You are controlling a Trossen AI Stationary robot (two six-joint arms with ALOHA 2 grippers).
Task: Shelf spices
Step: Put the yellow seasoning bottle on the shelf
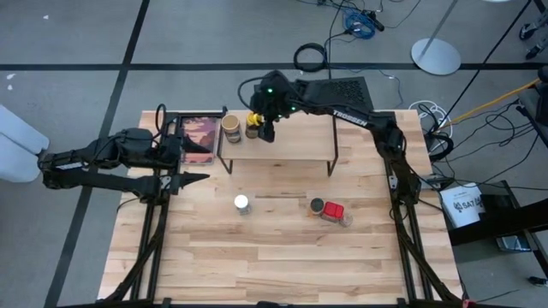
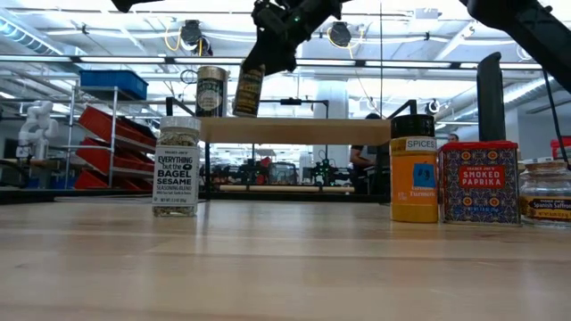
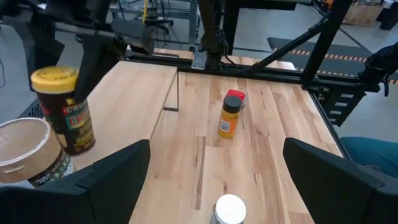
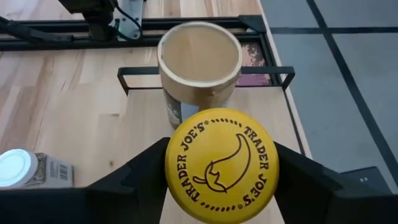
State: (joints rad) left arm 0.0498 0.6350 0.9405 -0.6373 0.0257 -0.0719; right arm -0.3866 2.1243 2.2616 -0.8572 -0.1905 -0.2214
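Note:
The shelf [image 1: 282,147] is a light plank on black legs at the table's far middle. A tan jar [image 1: 231,128] stands on its left end. Right beside it, a yellow-lidded spice jar [image 2: 247,91] is in my right gripper [image 1: 264,125], which is shut on it over the plank. On the tabletop in front of the shelf stand a white-lidded jar [image 1: 241,204], a dark-lidded orange jar [image 1: 317,206], a red box [image 1: 334,210] and one more small jar [image 1: 346,220]. My left gripper [image 1: 201,164] waits open at the table's left, touching nothing. My right gripper pinches the yellow-lidded jar between its two fingers [image 4: 142,177] just under the yellow lid [image 4: 221,165], one on each side. The fingers slant down from the table's far right. The jar tilts slightly, its lower end [image 2: 243,112] at the plank's top; whether it touches, I cannot tell.
A flat reddish picture in a black frame [image 1: 197,133] lies left of the shelf, near my left gripper. The shelf's right half [image 1: 304,141] is bare plank. Bare tabletop [image 1: 257,265] stretches toward the near edge.

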